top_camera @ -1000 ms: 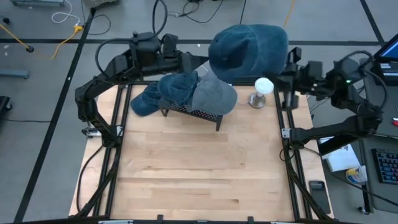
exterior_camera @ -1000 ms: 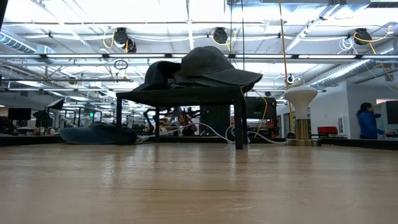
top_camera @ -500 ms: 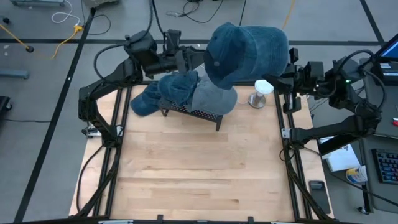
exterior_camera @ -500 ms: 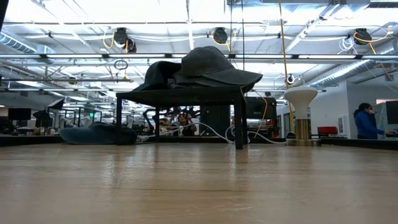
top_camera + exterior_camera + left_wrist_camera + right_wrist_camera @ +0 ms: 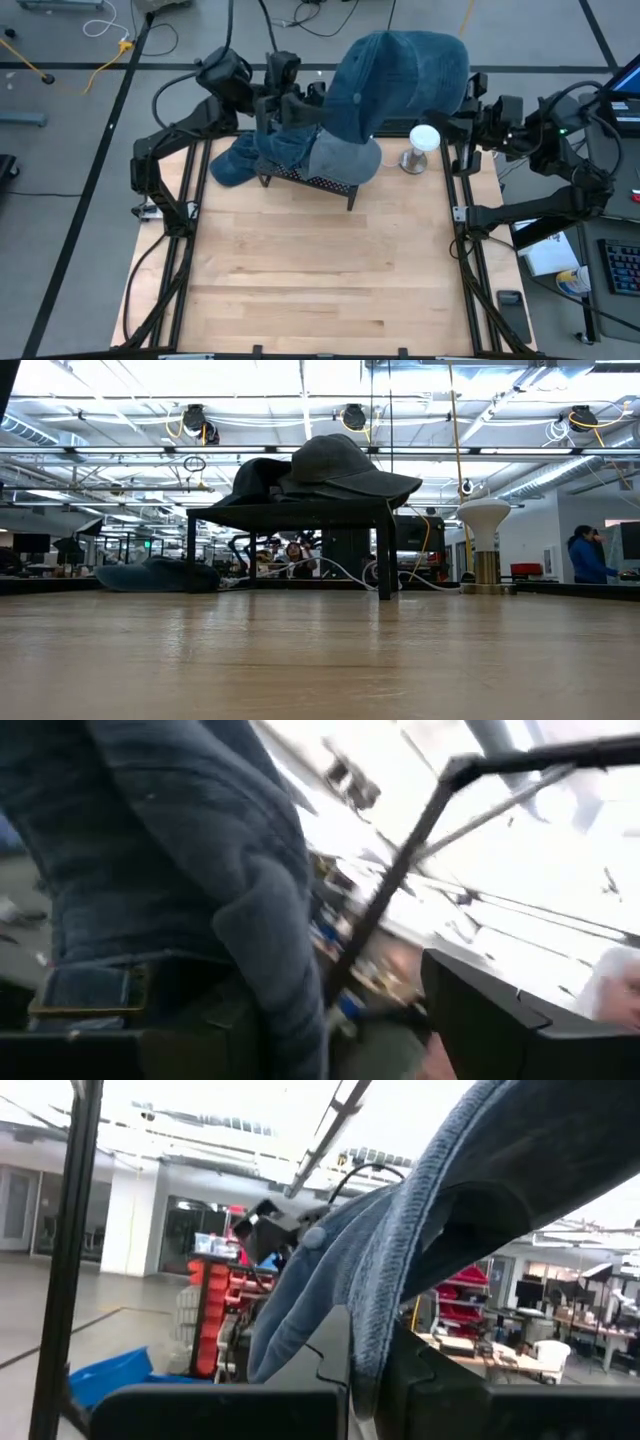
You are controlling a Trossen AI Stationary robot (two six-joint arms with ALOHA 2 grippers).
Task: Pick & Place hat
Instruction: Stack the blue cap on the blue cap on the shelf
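Above the far edge of the bench [image 5: 320, 270], a blue denim cap [image 5: 400, 75] hangs in the air, pinched at its rim by the right gripper [image 5: 462, 100], whose fingers [image 5: 330, 1355] are clamped tight on the fabric. The left gripper [image 5: 300, 100] has reached the cap's opposite side; its wrist view shows denim lying against one finger, with the other finger [image 5: 500, 1020] standing apart, so the jaws are partly open around the cloth. Below the cap, a small black rack [image 5: 310, 180] carries a grey cap [image 5: 345, 155] and a dark blue cap [image 5: 285, 140], with another blue cap [image 5: 228, 165] beside it. A white-topped stand [image 5: 420, 145] sits near the right gripper.
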